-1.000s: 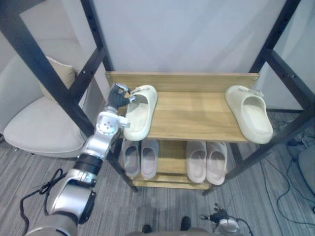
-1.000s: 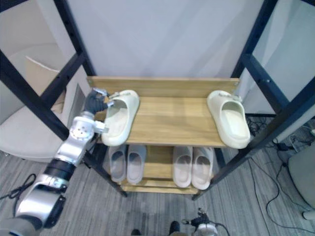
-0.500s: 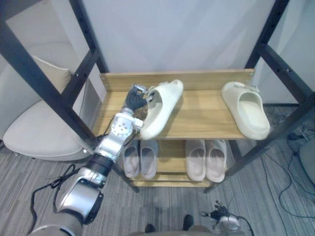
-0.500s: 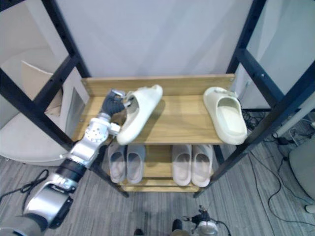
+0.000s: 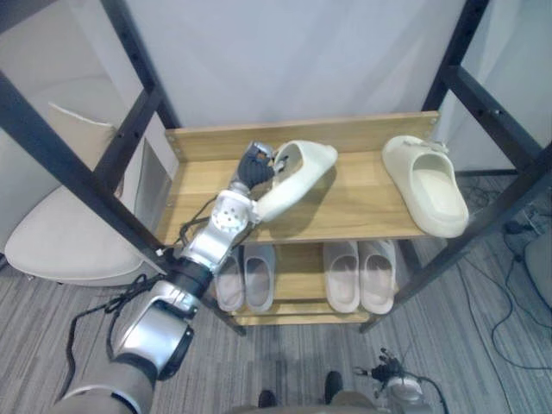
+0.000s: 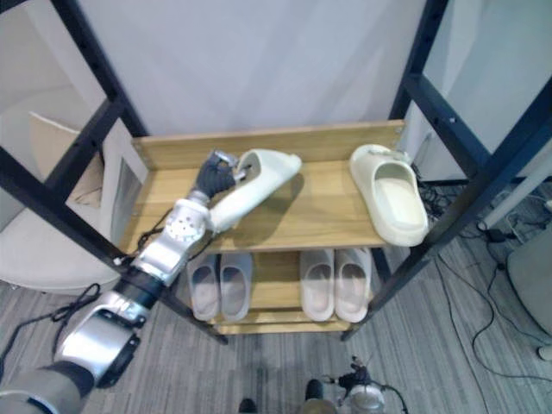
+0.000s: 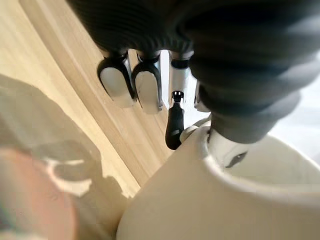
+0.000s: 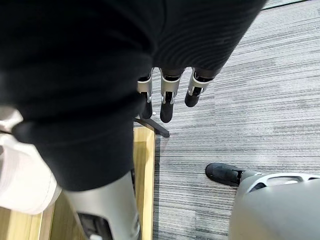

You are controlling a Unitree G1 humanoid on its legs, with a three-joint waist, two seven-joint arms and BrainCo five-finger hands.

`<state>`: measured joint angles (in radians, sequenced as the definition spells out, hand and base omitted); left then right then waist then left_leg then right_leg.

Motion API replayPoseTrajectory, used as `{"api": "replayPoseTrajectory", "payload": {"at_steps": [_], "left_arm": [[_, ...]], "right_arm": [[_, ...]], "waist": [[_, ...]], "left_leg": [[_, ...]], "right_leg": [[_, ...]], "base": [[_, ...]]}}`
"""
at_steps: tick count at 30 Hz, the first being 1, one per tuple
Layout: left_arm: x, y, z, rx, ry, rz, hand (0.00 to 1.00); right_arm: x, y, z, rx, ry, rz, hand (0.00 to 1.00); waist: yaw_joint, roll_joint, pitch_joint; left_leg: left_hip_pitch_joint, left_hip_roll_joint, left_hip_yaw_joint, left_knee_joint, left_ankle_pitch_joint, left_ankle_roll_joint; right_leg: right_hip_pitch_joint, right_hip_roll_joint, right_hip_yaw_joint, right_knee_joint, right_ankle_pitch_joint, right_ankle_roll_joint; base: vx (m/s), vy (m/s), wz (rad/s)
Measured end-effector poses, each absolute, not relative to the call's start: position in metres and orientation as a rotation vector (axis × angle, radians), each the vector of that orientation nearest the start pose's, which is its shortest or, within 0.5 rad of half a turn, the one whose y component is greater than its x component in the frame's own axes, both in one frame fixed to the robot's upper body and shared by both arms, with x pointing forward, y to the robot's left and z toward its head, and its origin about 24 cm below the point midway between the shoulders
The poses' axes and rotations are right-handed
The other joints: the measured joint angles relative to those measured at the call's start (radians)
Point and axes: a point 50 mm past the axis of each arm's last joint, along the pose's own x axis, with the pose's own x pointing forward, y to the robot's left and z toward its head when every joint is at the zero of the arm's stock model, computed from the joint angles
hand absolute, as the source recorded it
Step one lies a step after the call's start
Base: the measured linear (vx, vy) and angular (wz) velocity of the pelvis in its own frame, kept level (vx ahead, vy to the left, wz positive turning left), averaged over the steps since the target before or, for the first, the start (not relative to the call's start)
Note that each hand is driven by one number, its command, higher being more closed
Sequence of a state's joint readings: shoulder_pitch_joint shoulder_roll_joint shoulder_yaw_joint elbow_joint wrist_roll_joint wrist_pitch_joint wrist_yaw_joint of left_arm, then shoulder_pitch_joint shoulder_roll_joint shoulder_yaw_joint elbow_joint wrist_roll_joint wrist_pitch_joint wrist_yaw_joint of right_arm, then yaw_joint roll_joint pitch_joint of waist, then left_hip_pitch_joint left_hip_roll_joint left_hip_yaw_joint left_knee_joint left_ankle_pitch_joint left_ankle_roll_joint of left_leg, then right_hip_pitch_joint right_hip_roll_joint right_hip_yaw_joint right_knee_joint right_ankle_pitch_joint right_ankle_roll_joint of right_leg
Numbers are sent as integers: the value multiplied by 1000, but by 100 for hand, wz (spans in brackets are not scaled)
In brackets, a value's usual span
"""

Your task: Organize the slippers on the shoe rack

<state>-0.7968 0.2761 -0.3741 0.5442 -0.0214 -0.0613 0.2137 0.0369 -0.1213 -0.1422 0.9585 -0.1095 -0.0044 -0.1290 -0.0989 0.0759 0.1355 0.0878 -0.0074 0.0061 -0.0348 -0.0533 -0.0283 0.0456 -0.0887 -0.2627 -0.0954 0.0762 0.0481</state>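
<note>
Two lower pairs [image 5: 345,274] sit aligned; my left hand [image 5: 256,166] curls its fingers [image 7: 147,89] round one slipper [image 5: 297,177], not yet beside its mate [image 5: 427,185].

A staged corner of a home set up indoors as a test room — part hallway, part lab. A two-shelf wooden shoe rack [image 5: 345,207] with pale slippers [image 5: 358,276] paired on its lower shelf, and a cushioned armchair [image 5: 60,237] with a cushion [image 5: 82,129] beside it, give the domestic look. The heavy black metal frame [image 5: 52,138] around the rack, the plain white backdrop [image 5: 293,60], grey office carpet [image 5: 483,345] and loose cables [image 5: 509,285] on the floor point to a lab.
</note>
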Motion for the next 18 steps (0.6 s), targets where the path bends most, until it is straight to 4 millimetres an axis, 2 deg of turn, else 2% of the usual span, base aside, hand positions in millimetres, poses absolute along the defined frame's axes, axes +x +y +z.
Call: {"api": "replayPoseTrajectory", "payload": {"at_steps": [7,13,14,18], "left_arm": [[383,97,174,457,-350,-126,100],[388,94,185,492,-383,-83,100],[389,93,189,503,-399,-76,0],[389,93,191,513,-412,-57,0]], "right_arm": [[128,-229,-142,-207,979,-291,0],[127,-232,-141,-197,976,-317,0],[127,-233,-141,-194,976,-323,0],[127,-235,-140,-190,971,-335,0]], "waist": [[-19,25,26],[-26,36,39],[-29,38,41],[-30,47,49]], "left_leg": [[-1,3,14,-8,-2,-3],[-10,5,26,-15,-2,-3],[-15,5,26,-15,-2,-3],[-18,6,39,-16,-4,-6]], "right_leg": [[-12,3,3,3,1,-1],[-29,3,13,3,1,-1],[-35,3,13,4,2,-1],[-44,4,24,5,3,-2]], "base": [[1,1,-6],[-5,3,-5],[-3,1,-3],[4,4,-8]]}}
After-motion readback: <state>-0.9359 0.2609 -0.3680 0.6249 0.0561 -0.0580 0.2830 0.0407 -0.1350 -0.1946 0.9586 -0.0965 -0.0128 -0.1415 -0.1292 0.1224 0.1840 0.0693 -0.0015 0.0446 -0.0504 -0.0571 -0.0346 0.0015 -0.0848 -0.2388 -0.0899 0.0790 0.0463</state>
